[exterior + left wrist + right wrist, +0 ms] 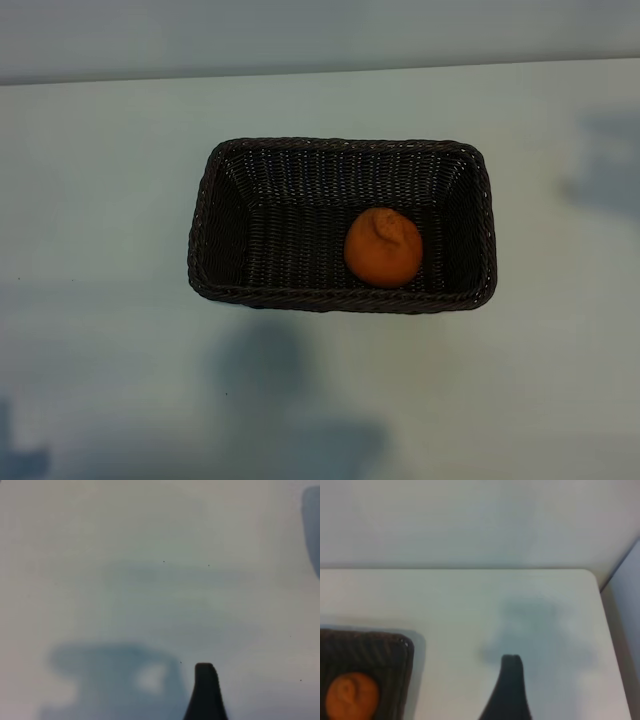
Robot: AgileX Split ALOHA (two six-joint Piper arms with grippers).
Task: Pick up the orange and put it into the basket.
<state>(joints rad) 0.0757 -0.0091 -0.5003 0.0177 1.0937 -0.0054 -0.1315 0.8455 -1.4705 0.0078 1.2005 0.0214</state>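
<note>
Hanging over bare table [470, 600], the right gripper [507, 690] shows one dark fingertip [511, 666]; its jaws stand wide and hold nothing. Off to one side of that fingertip, well apart, the orange [383, 247] lies inside the basket [205, 230]. The left gripper [206, 692], likewise wide and empty, hangs over plain tabletop.

Left tool [205, 692] open; right tool [510, 690] open, empty.

Each claw shows one black, round-tipped finger [205, 692], [509, 687]
</note>
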